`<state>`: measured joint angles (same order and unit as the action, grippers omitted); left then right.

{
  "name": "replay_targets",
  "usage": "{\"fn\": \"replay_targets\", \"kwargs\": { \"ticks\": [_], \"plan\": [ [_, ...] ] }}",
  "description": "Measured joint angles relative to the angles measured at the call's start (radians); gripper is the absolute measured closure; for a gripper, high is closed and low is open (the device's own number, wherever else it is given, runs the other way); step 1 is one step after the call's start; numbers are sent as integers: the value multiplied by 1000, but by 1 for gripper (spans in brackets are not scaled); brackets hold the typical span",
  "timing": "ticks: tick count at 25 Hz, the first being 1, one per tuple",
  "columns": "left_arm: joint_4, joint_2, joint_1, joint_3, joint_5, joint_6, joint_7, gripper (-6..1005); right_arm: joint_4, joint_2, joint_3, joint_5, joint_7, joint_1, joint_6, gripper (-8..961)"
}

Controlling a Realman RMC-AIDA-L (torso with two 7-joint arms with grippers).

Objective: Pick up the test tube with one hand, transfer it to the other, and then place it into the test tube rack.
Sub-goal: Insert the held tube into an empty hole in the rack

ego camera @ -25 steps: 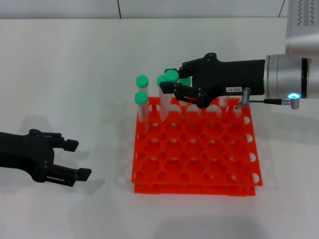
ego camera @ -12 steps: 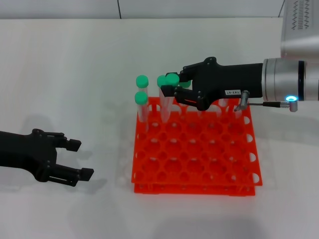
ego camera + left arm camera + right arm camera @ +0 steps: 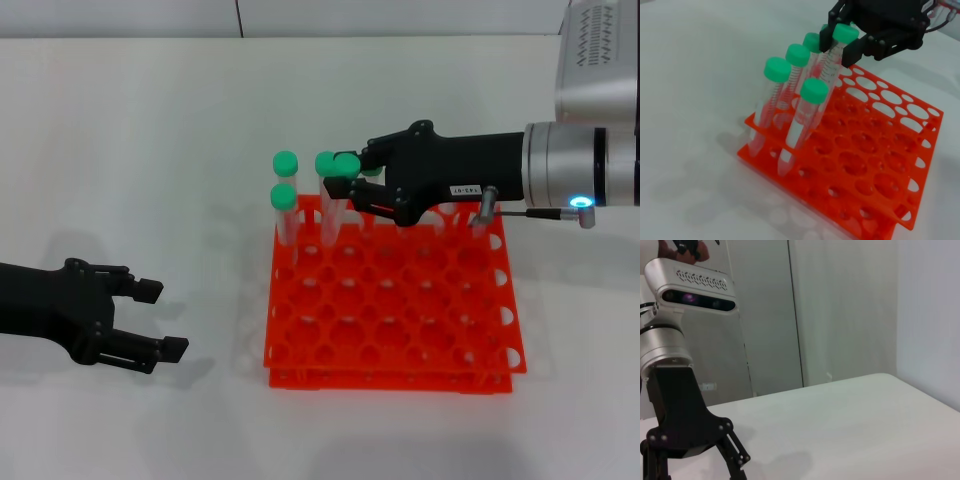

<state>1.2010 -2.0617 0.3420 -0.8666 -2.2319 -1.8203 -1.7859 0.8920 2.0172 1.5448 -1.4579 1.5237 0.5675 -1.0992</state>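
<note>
The orange-red test tube rack (image 3: 300,352) sits in the middle of the table and also shows in the left wrist view (image 3: 765,145). My right gripper (image 3: 348,172), black with a white label, reaches over the rack's back row. It is shut on a green-capped test tube (image 3: 347,163) just below the cap. In the left wrist view this tube (image 3: 834,65) stands nearly upright between the gripper's fingers (image 3: 827,34), its lower end at the second row from the back. Several other green-capped tubes (image 3: 283,197) stand at the rack's back left. My left gripper (image 3: 165,320) is open and empty, low over the table left of the rack.
The rack's front and right holes hold no tubes. White tabletop surrounds the rack. The right wrist view shows only the left arm (image 3: 680,435) with its wrist camera (image 3: 695,290), a wall and bare table.
My right gripper has shifted slightly left and lowered the tube's cap a little toward the rack. The left gripper has barely moved.
</note>
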Motion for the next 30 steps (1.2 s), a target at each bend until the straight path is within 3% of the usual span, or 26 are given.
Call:
{"fn": "replay_targets", "kwargs": {
  "ticks": [30],
  "plan": [
    [-41,-3,24,-3,-5,11,13,116,-48,5,0,-1,-16,4,2,691]
  ]
}}
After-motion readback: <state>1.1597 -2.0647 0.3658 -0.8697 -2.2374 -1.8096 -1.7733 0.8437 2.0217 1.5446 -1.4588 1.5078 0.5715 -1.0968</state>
